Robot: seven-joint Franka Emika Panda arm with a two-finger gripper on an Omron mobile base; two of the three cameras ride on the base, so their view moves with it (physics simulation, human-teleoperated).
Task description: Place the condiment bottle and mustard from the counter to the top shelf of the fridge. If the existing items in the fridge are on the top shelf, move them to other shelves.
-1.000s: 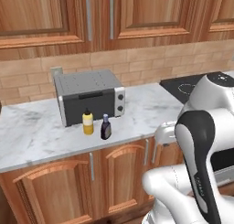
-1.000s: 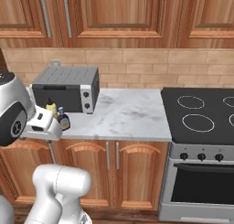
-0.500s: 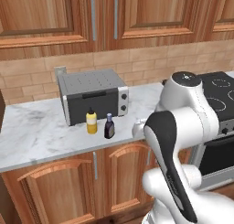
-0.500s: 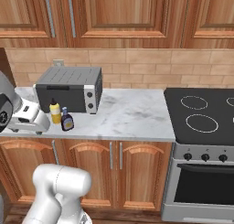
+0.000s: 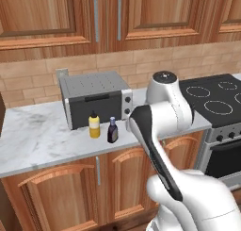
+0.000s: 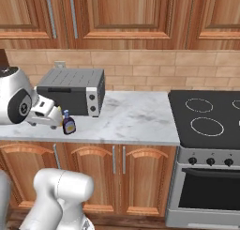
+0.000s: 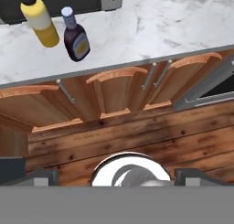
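The yellow mustard and the dark condiment bottle stand side by side on the marbled counter, just in front of a toaster oven. From the hand camera, the mustard and the condiment bottle sit at the top left, upright on the counter. My gripper is open, its fingertips wide apart with nothing between them. It hangs out in front of the cabinet doors, away from both bottles. The fridge, its top shelf and the existing items are out of view.
A grey toaster oven stands against the brick wall behind the bottles. A black stove with an oven below lies to the right. Wooden cabinet doors run under the counter edge, and wall cabinets hang above.
The base has driven sideways, so the whole scene has shifted in both base views. The arm has swung across in front of the counter. The gripper stays open and empty.
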